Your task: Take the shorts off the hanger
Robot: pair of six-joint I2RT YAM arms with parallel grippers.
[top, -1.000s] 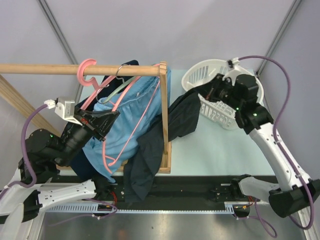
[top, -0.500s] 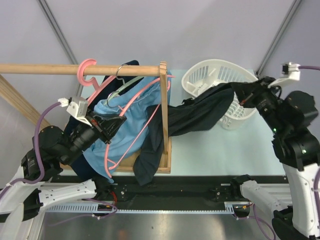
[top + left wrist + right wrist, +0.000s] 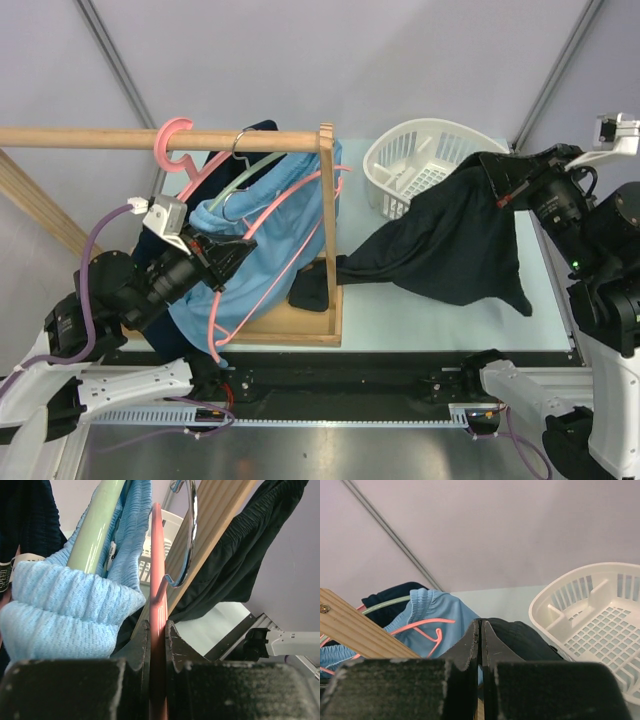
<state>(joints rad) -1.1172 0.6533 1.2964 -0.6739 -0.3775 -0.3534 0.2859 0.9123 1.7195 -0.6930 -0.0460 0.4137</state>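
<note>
Pale tabletop (image 3: 420, 320); left gripper (image 3: 157, 630) clamps pink hanger (image 3: 157, 570), right gripper (image 3: 481, 629) dark shorts (image 3: 450, 245); tag (image 3: 6, 572) illegible.

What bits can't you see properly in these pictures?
- Top view: fingertips of the right claw, buried in the dark shorts it grips.
- Top view: most of the navy shorts, covered by the light blue shorts.
- Top view: the dark shorts' left end, behind the wooden frame.
- Left wrist view: the pink hanger lower down, hidden by the left claw gripping it.
</note>
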